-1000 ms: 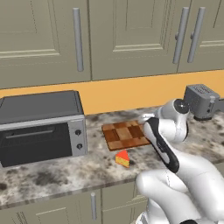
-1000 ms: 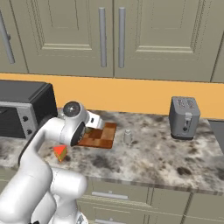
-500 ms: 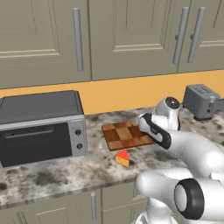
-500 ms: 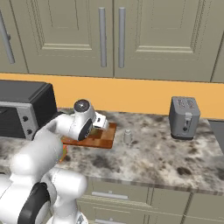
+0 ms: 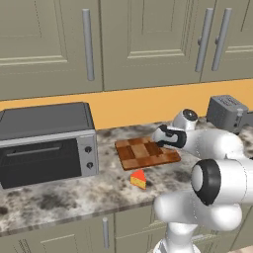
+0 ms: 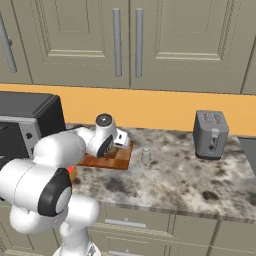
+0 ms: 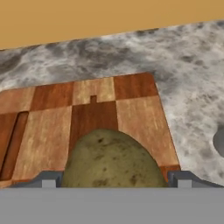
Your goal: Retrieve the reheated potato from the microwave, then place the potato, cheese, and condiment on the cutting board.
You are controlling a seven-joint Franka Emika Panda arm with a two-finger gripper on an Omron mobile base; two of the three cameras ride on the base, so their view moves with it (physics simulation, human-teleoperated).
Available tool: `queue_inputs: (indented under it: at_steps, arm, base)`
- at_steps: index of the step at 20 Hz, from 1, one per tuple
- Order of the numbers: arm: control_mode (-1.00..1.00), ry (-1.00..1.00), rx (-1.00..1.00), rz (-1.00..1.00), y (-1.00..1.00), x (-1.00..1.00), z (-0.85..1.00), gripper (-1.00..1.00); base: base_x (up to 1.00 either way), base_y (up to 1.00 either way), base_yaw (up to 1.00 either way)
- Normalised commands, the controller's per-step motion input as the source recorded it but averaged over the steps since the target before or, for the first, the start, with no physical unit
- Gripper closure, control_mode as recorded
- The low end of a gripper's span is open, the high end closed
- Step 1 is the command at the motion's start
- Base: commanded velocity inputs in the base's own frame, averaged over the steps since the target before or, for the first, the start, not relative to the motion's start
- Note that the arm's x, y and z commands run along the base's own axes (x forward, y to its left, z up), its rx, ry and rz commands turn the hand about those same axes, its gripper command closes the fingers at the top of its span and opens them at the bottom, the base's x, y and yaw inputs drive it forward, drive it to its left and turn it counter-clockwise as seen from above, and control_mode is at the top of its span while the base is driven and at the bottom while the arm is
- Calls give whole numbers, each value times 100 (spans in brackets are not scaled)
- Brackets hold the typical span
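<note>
Jaws stand wide w/ the potato [image 7: 109, 159] filling the gap between the two tips; whether the gripper [image 7: 113, 178] actually grips it or just flanks it can't be told. Potato sits low over the near part of the cutting board [image 7: 135, 109]. Arm reaches over the board's right end [image 5: 170, 157]. Cheese [image 5: 139, 178] lies on the counter [image 5: 59, 197] just in front of the board, apart from it.

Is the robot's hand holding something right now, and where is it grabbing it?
Yes, the potato. The gripper has one finger on each side of it, around its widest part, over the cutting board.
</note>
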Motion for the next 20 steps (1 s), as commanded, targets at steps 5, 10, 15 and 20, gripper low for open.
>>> queue_inputs:
  at_steps: [5,10,15,20]
  arm:
    - [-100,0,0,3,0,40,-40,100]
    - [-100,0,0,0,0,36,-33,100]
    - [-100,0,-1,0,-3,34,-24,100]
    - [-100,0,-3,0,-5,33,-19,100]
  base:
    - [0,0,0]
    - [0,0,0]
    - [0,0,0]
    - [0,0,0]
